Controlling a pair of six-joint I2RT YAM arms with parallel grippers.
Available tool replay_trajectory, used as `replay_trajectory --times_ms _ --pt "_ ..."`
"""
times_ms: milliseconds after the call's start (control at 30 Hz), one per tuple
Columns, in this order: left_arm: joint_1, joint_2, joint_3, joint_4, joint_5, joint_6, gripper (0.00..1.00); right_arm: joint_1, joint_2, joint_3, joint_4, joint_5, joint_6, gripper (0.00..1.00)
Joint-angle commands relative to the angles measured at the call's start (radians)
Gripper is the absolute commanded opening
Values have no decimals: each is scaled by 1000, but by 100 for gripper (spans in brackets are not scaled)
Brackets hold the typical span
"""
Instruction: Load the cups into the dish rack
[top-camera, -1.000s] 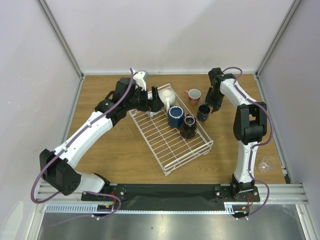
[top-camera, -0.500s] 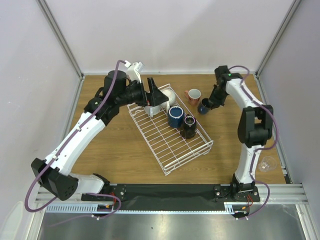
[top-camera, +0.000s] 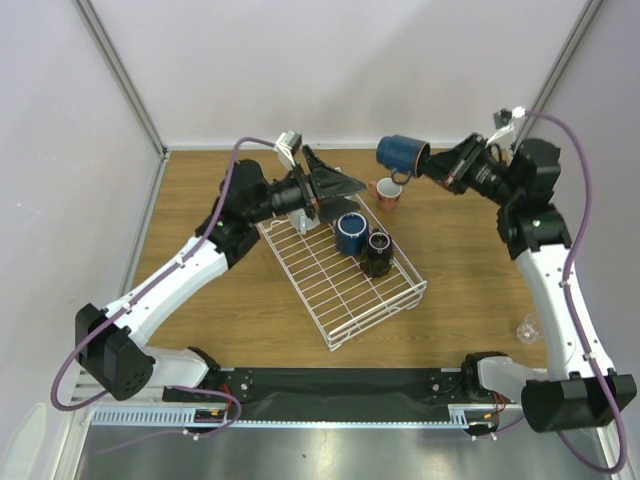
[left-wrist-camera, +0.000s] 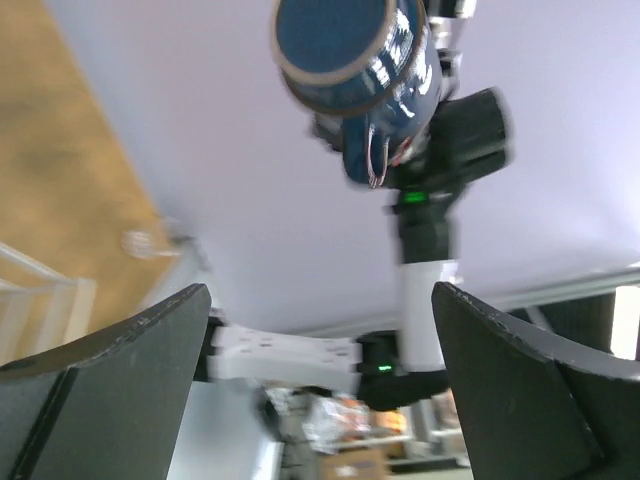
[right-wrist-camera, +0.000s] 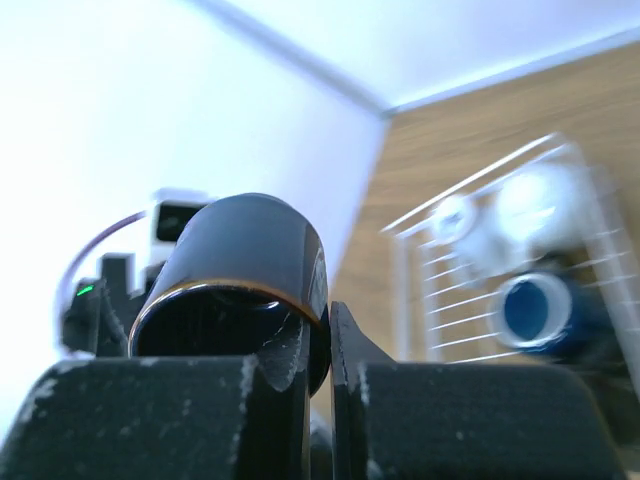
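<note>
The right gripper (top-camera: 432, 166) is pinched shut on the rim of a dark blue cup (top-camera: 402, 152). That cup is up in the air, tipped on its side, by the far end of the rack (top-camera: 330, 295). The left gripper (top-camera: 335, 184) is wide open over the rack's far corner and holds nothing. A blue cup (top-camera: 350, 233) and a black cup (top-camera: 377, 252) sit in the rack. A pink cup (top-camera: 388, 192) sits on the table (top-camera: 460, 250) just beside the rack.

The wooden table (top-camera: 470, 260) carries a white wire dish rack (top-camera: 325, 285), set at a slant near its middle. A salmon-pink mug (top-camera: 387, 192) stands upright just beside the rack's far right side. A clear glass (top-camera: 534, 327) sits well apart, by the right edge.
</note>
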Motion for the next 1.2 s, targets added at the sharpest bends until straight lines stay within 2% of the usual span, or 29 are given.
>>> replay_trajectory --times_ms 0,133,200,433,833,933,1033,1067,1100,1167 --pt "-95 -58 -37 219 -45 -223 98 39 -51 -164 406 -181 279 0" --pt "-180 -101 -74 221 -148 -217 99 92 -127 -290 616 -161 425 0" --pt "-206 -120 -74 191 -173 -194 98 115 -153 -327 641 -148 468 0" --pt "-247 -147 -83 128 -268 -174 92 208 -239 -348 574 -87 437 0" --pt "-287 -83 -39 172 -279 -211 71 265 -241 -325 508 -66 378 0" --pt "-287 -68 -37 201 -277 -220 57 280 -221 -313 499 -63 359 0" --pt "-287 -48 -37 223 -262 -223 37 290 -200 -306 494 -69 347 0" --pt "-286 -48 -40 236 -260 -223 16 291 -192 -302 494 -76 344 0" --pt "-281 -45 -46 247 -262 -217 4 294 -183 -292 482 -79 330 0" --pt "-272 -49 -49 202 -263 -199 0 294 -158 -270 448 -81 303 3"
